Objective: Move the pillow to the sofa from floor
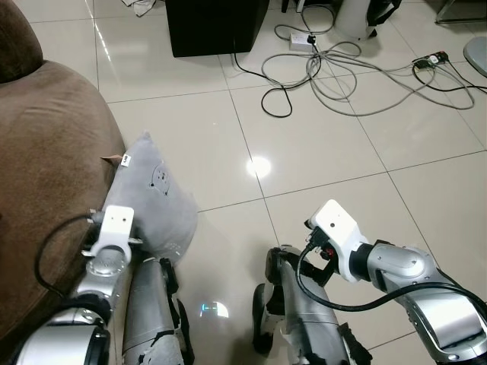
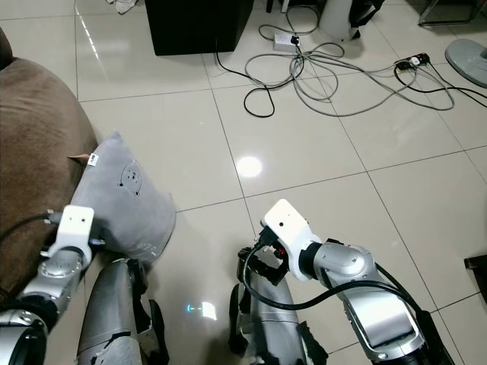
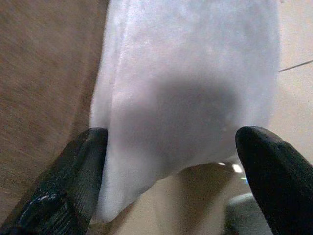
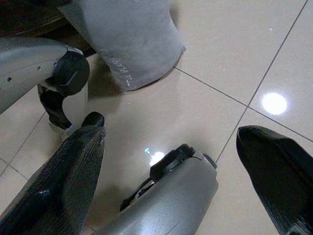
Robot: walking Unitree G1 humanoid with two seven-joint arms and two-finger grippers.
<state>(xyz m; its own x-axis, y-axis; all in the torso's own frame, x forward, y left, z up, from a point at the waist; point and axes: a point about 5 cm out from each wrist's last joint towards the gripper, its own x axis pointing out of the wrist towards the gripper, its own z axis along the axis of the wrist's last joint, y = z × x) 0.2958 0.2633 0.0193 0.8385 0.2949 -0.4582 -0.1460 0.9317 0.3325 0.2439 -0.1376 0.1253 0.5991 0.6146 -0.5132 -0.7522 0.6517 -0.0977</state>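
Note:
A grey pillow (image 1: 156, 199) stands on the tiled floor, leaning against the side of the brown sofa (image 1: 46, 175) at my left. My left arm (image 1: 112, 232) reaches down over the pillow's near edge. In the left wrist view the left gripper (image 3: 173, 142) is open, one finger (image 3: 83, 171) on the sofa side of the pillow (image 3: 186, 83) and the other on the floor side. My right arm (image 1: 358, 255) is bent in front of me at the right. The right gripper (image 4: 171, 137) is open over my right leg and bare floor, with the pillow (image 4: 127, 34) well beyond it.
My own silver legs (image 1: 152, 304) stand just on the near side of the pillow. A tangle of grey and black cables (image 1: 342, 68) with a power strip lies on the floor ahead at the right. A black box (image 1: 217, 26) stands at the back.

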